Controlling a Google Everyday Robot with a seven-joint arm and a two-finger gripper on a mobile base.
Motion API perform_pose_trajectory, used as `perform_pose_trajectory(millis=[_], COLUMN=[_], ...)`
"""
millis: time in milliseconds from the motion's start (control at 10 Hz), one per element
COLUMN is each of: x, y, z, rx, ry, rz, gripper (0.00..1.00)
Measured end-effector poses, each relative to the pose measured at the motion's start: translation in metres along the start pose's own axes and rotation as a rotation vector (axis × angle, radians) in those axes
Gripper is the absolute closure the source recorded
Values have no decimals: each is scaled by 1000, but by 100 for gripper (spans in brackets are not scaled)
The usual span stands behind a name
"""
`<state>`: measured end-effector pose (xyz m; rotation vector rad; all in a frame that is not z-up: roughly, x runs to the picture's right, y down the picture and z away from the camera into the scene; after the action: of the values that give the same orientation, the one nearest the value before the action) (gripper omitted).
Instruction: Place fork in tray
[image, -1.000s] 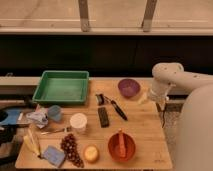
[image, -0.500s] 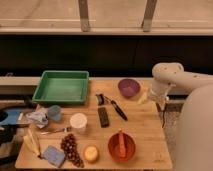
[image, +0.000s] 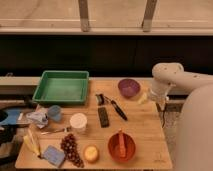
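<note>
The fork (image: 54, 131) is slim and silvery and lies flat on the wooden table just left of the white cup (image: 78, 121). The green tray (image: 45, 93) sits at the table's back left with nothing visible in it. My gripper (image: 143, 97) hangs from the white arm (image: 167, 76) at the right. It is well above the table beside the purple bowl (image: 129, 87), far from the fork and the tray.
A black-handled utensil (image: 116, 107) and a black bar (image: 103, 116) lie mid-table. A red bowl (image: 121, 147) holds an orange utensil. Grapes (image: 71, 149), a yellow fruit (image: 91, 153), a blue pad (image: 52, 155), a banana (image: 32, 143), a blue cup (image: 54, 113) and a crumpled wrapper (image: 37, 117) crowd the front left.
</note>
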<state>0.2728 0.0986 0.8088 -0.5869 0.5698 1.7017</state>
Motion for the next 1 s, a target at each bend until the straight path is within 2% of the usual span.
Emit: perform_pose_trajectory(millis=[100,300,600,700,900,1000], x=[-3,-8,-16,-17,-14,-9], y=[1,21,92,124,169,201], z=[-1,-2,0,1,0,-1], rx=[9,12,12,9,6,-5], ry=[-1,4,10,10,4,-10], rz=[-23,-88,-242,-311,-413,-484], gripper=[20,20,20,20,20,20])
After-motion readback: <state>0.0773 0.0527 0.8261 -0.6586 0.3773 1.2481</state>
